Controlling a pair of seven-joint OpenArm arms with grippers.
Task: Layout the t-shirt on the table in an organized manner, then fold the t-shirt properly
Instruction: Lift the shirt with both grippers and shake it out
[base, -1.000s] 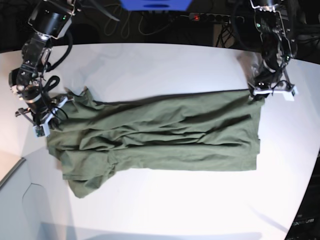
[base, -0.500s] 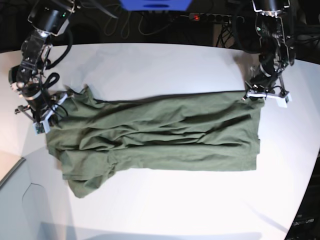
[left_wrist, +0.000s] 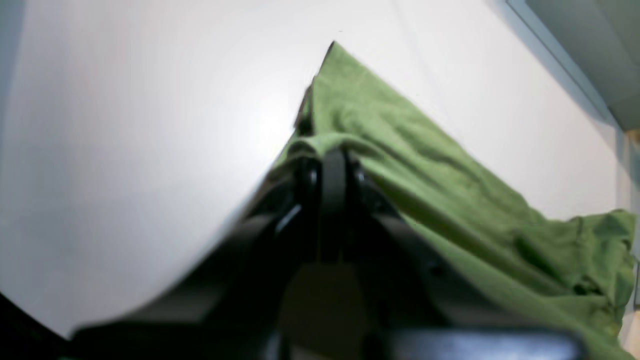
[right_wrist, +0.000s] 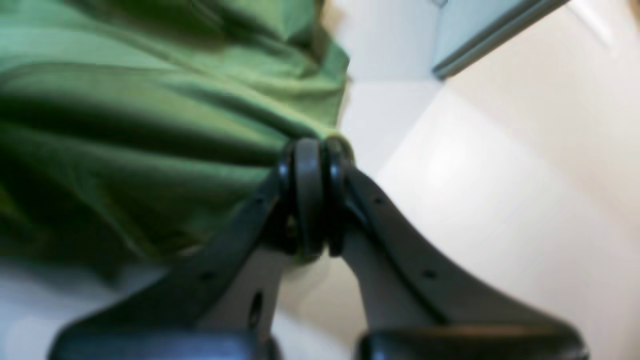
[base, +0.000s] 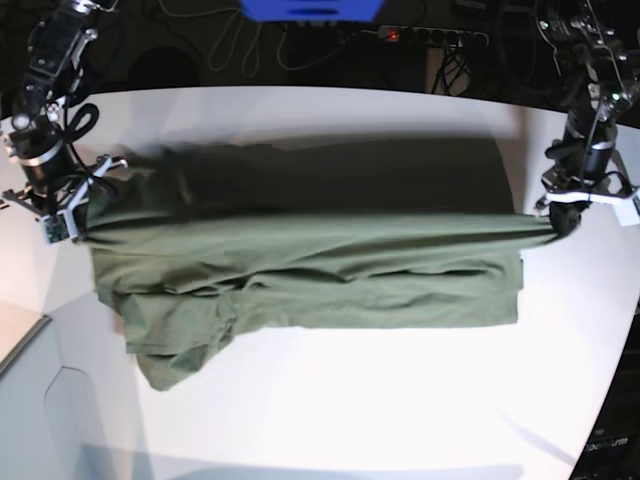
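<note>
T-shirt is soft, light and limp; it sags between grips, so corners suit best. Left hand and right hand each pinch an edge above the desk.

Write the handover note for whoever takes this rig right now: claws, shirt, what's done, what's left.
Left claw: shut on the t-shirt at its far corner on the base view's right.
Right claw: shut on the t-shirt at the opposite far corner.
Shirt: far edge lifted and stretched taut between both claws; near part lies wrinkled on the table, one sleeve bunched at the near corner below the right claw.
Done: both corners gripped, fabric pulled straight.
Left: lay it flat, smooth the wrinkles, then fold.
</note>
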